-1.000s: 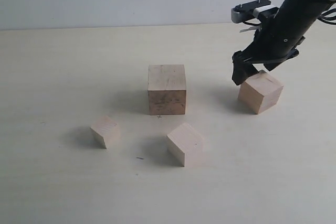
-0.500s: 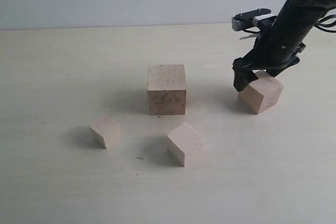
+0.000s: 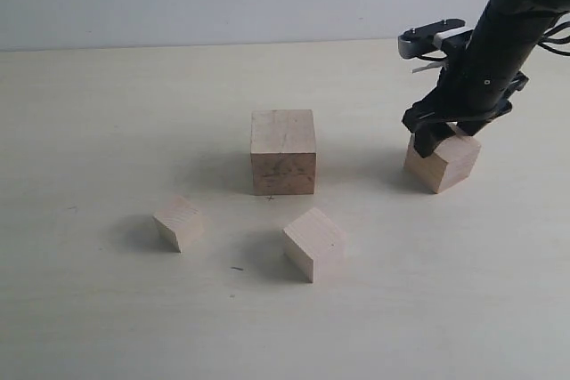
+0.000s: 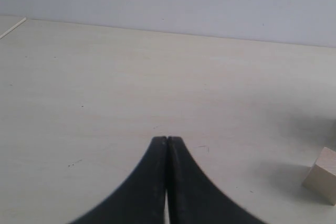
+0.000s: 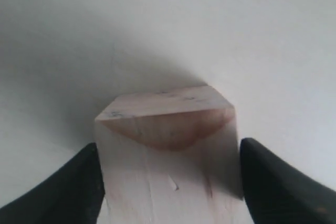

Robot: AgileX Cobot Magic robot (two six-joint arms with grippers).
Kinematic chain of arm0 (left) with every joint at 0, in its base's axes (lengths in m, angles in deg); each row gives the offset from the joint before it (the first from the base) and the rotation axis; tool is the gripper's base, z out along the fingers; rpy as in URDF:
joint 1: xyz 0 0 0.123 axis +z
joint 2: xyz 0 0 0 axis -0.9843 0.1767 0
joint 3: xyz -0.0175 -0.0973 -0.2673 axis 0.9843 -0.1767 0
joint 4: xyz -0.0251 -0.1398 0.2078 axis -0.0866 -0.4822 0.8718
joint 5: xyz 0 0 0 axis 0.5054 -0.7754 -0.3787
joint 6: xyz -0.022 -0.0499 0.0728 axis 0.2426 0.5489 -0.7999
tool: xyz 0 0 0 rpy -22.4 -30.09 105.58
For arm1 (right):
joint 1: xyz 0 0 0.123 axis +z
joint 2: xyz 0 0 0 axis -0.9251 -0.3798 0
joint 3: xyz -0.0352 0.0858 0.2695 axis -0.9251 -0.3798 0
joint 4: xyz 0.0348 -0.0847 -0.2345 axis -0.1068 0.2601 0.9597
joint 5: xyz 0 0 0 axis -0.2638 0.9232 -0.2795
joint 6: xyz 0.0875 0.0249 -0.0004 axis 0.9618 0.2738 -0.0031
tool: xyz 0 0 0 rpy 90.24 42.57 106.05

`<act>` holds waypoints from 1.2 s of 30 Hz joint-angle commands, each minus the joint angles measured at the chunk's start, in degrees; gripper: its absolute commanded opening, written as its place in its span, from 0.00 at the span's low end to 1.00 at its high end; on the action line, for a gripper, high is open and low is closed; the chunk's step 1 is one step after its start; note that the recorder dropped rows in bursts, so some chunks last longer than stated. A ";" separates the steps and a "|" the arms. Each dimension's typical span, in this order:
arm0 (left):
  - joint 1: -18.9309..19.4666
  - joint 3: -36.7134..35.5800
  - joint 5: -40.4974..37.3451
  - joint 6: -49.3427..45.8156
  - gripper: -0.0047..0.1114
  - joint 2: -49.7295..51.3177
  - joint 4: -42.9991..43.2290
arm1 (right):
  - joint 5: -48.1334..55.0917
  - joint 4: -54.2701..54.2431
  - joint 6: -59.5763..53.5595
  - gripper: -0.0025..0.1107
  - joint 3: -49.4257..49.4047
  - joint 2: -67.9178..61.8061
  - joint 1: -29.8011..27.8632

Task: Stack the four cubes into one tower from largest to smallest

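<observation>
Presently the right gripper (image 3: 436,136) is straddling the second-largest cube (image 3: 447,166) at the table's (image 3: 116,113) right, its fingers (image 5: 73,187) sitting close against two opposite sides; whether they are squeezing is unclear. The largest cube (image 3: 283,153) is standing mid-table, the third cube (image 3: 314,244) and smallest cube (image 3: 179,223) sitting apart before it. The left gripper (image 4: 167,145) is pinching empty air, fingertips together.

The right arm (image 3: 521,15) leaves the picture at far right. The right gripper (image 3: 443,135) covers part of the right-hand cube (image 3: 445,166); pad contact is unclear. A picture edge crops another cube (image 4: 323,177).
</observation>
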 commanded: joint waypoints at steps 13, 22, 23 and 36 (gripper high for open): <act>-0.37 0.03 0.55 0.43 0.04 0.19 0.09 | 8.04 -9.28 6.00 0.47 6.48 4.76 0.01; -0.37 0.03 0.55 0.43 0.04 0.19 0.09 | 14.67 -31.30 -2.28 0.47 15.80 10.71 2.06; -0.37 0.03 0.55 0.43 0.04 0.19 0.09 | 14.79 -32.92 -4.28 0.47 16.58 10.70 3.22; -0.37 0.03 0.55 0.43 0.04 0.19 0.09 | 12.05 -16.92 -16.26 0.48 20.80 5.16 18.43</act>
